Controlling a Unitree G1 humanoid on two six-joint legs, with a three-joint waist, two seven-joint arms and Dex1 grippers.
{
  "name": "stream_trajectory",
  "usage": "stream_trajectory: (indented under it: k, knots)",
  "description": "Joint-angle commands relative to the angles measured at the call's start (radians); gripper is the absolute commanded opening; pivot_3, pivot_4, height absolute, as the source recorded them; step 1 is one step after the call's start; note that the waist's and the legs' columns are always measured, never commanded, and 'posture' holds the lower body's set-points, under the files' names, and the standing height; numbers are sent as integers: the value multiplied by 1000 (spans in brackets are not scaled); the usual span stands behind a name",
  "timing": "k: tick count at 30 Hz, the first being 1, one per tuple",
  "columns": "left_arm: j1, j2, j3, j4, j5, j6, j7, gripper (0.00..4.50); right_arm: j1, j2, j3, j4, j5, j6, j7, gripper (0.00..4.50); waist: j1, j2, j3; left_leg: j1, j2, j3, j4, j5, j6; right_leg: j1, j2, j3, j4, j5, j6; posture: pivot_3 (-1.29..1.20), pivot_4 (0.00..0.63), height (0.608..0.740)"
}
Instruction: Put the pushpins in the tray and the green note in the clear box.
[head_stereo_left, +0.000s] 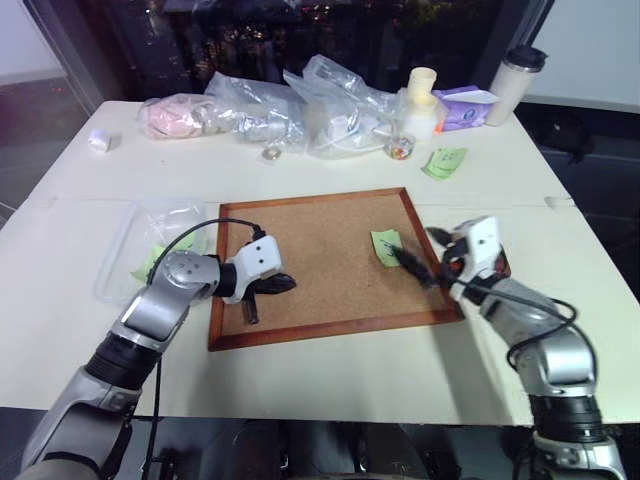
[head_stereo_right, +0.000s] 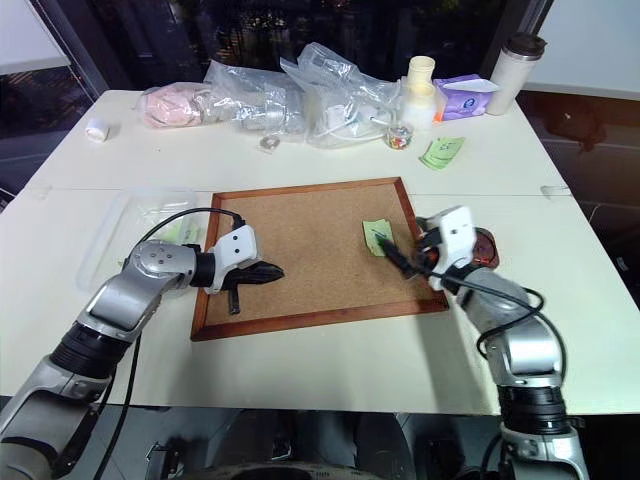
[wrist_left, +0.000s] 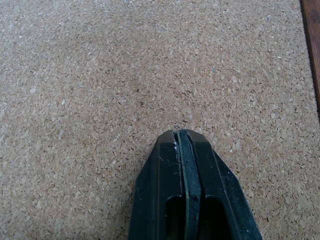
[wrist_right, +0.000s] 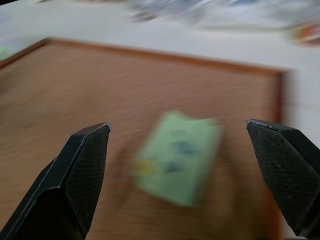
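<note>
The green note (head_stereo_left: 386, 246) lies on the right part of the cork board (head_stereo_left: 320, 225). In the right wrist view a blurred yellowish spot (wrist_right: 145, 167) sits on the note (wrist_right: 180, 155); I cannot tell whether it is a pushpin. My right gripper (head_stereo_left: 425, 252) is open just right of the note and points at it, one finger on each side (wrist_right: 177, 127). The dark reddish-brown tray (head_stereo_right: 486, 244) sits behind that gripper, off the board's right edge. The clear box (head_stereo_left: 125, 235) stands left of the board. My left gripper (head_stereo_left: 275, 283) is shut and empty over the board's left part (wrist_left: 181, 134).
Crinkly clear plastic bags (head_stereo_left: 300, 110), a white bottle (head_stereo_left: 421, 100), a small jar (head_stereo_left: 399, 148), a purple pack (head_stereo_left: 467, 106) and a tumbler (head_stereo_left: 517, 82) line the table's far side. A fanned pile of green notes (head_stereo_left: 444, 161) lies near them. A green piece (head_stereo_left: 150, 262) lies in the clear box.
</note>
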Motion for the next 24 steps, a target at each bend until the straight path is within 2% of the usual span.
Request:
stream_trajectory:
  k: [1,12,15,22,24]
  knots:
    - [27,9,-28,25,36,17,8,0,-21,22,17,24,-23,-35,1,4466,0,0,0,0,0,0,0,0,0,0,0,0,0,0,0,0,150,735]
    - [43,19,-24,0,37,25,22,0,-50,45,24,125,-42,-79,30,4466,-1,0,0,0,0,0,0,0,0,0,0,0,0,0,0,0,150,735]
    - [43,19,-24,-1,37,24,23,0,-43,66,48,181,-50,-100,53,3729,-1,0,0,0,0,0,0,0,0,0,0,0,0,0,0,0,150,735]
    - [41,22,-21,1,35,22,24,0,-35,80,68,240,-89,-147,63,190,-4,-2,-1,3,0,0,-1,0,0,3,0,0,0,0,0,0,150,735]
    - [42,23,-21,-1,35,24,25,0,-35,78,70,239,-97,-153,64,83,-4,-2,-1,5,0,0,-1,0,0,4,0,0,0,0,0,0,150,735]
